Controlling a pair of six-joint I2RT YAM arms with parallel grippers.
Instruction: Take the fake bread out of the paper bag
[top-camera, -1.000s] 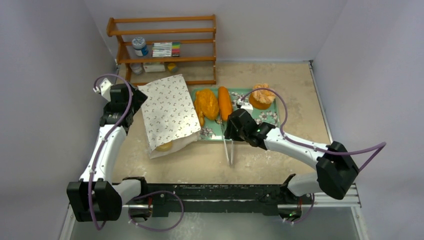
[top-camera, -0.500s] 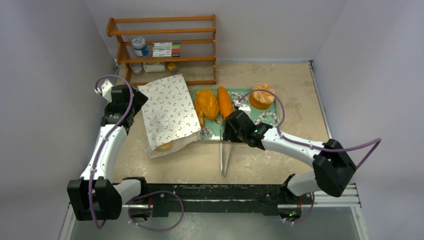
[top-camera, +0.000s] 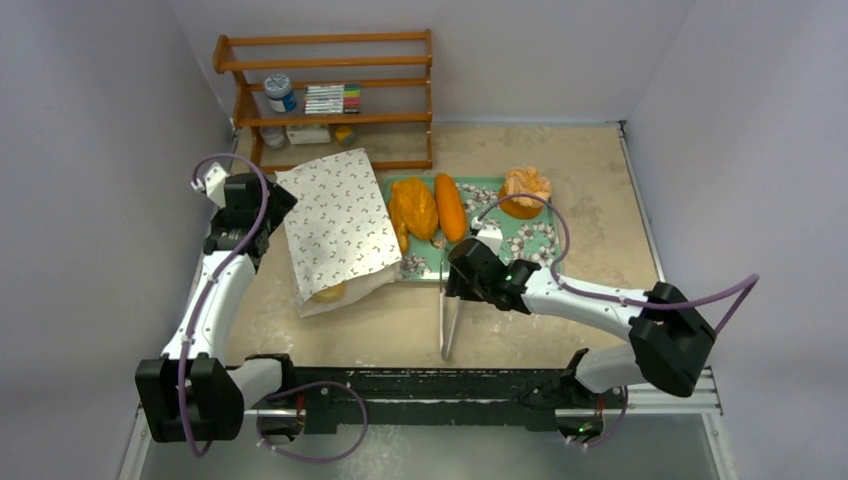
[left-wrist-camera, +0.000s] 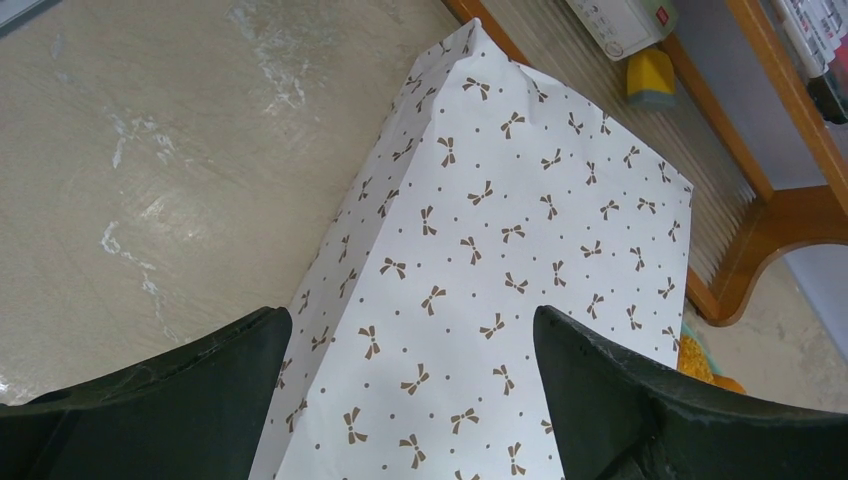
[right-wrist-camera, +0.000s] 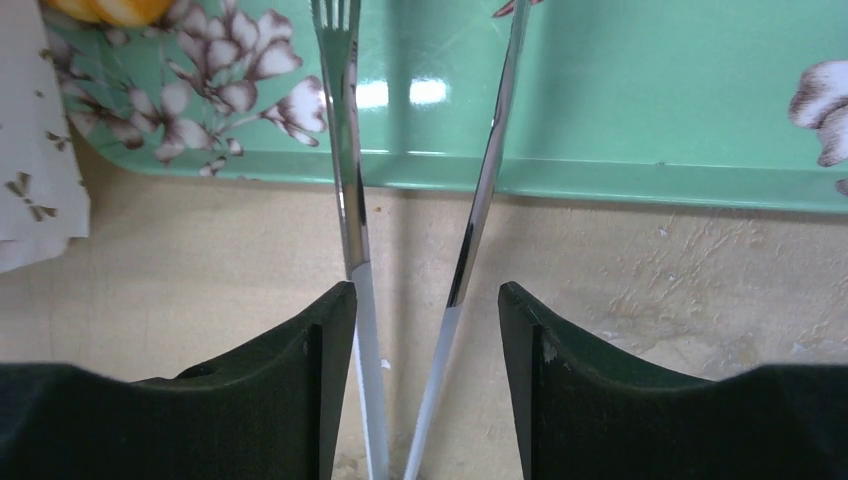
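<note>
Item: fake bread. One pale-yellow piece (top-camera: 327, 293) shows in the mouth of the paper bag (top-camera: 335, 220), which lies flat on the worktop's left half, mouth toward the near edge. The lumpy loaf (top-camera: 413, 208), long loaf (top-camera: 450, 206) and ruffled pastry (top-camera: 524, 188) lie on the green floral tray (right-wrist-camera: 650, 90).
Step, as judged: slide the steel tongs (right-wrist-camera: 347, 200) low into the mouth, pinch gently, pin the bag.
Right gripper (right-wrist-camera: 425, 300): half closed, closing around the tongs.
Left gripper (left-wrist-camera: 407, 330): wide apart, empty, over the bag's far end.
</note>
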